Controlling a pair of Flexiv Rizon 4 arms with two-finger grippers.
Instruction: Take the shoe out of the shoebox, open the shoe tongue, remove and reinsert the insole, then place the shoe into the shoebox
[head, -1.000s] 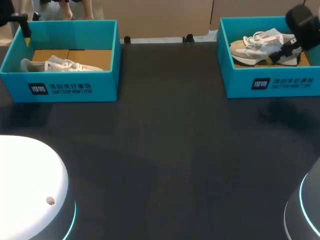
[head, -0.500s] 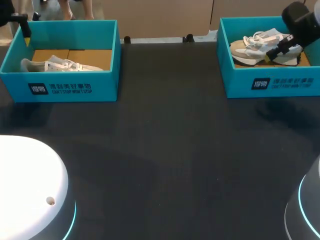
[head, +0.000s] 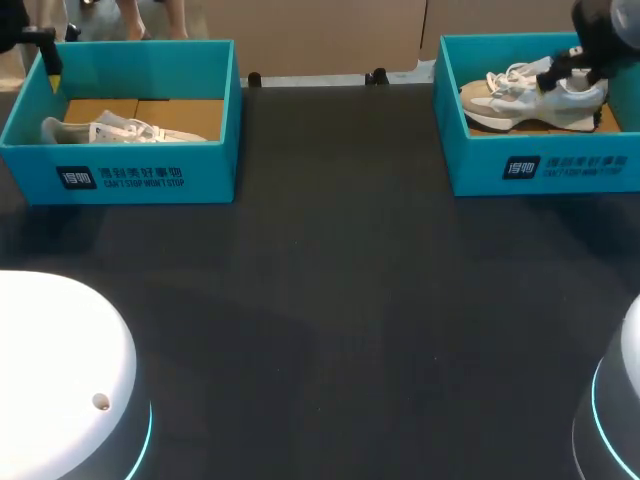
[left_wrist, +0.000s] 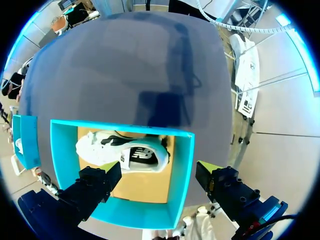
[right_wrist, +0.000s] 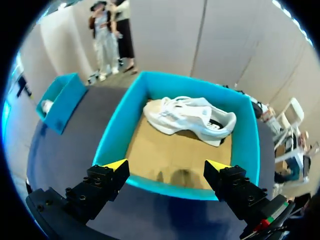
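- Currently the right jaws stand wide and hold nothing. Their yellow tips hang above the near wall of the right shoebox, and the beige-and-white shoe lies ahead of them, closer to the far wall.
- One risk, as I judge it: a straight descent from this spot could put a finger on the box wall rather than inside it. That would dent the light box or shove it across the surface.
- A second risk: closing on the loose laces alone could let the shoe swing or drop. A grip low on the shoe could also catch the brown liner under it.
- The left jaws are also wide and empty. They hover above the left shoebox, with the white shoe ahead of them inside it.
- As for the containers, in the head view the right shoebox sits at the upper right of the frame and holds one shoe on a brown floor.
- The left shoebox sits at the upper left and holds one white shoe, which lies along its front wall toward the left end.
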